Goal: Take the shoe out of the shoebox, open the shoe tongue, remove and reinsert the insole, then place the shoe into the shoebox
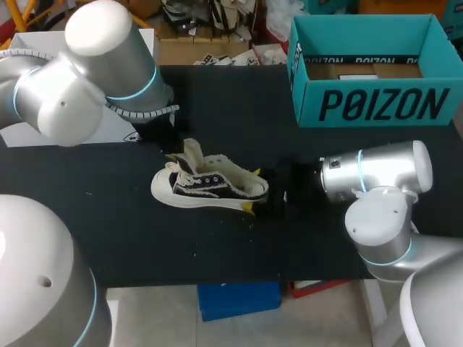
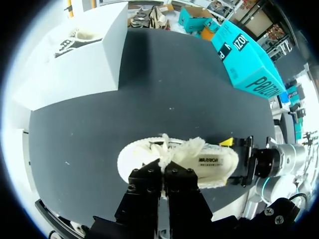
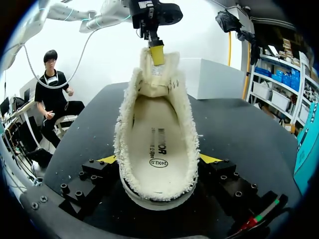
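A black and white sneaker [image 1: 206, 186] with fleece lining lies mid-table, toe to the left. My left gripper [image 1: 176, 154] is over its front, shut on the raised tongue [image 3: 157, 69]; in the left wrist view its black fingers [image 2: 149, 181] meet on the fleece. My right gripper [image 1: 252, 191] is at the heel, one yellow tip on each side of it, both pressed against the shoe [image 3: 158, 159]. The insole [image 3: 159, 142] lies flat inside the shoe. The teal shoebox [image 1: 369, 105] stands open at the back right.
A white box [image 1: 108, 126] stands at the back left under my left arm. Bare black table [image 1: 239, 116] lies between the shoe and the two boxes. The table's front edge [image 1: 239, 280] is well below the shoe.
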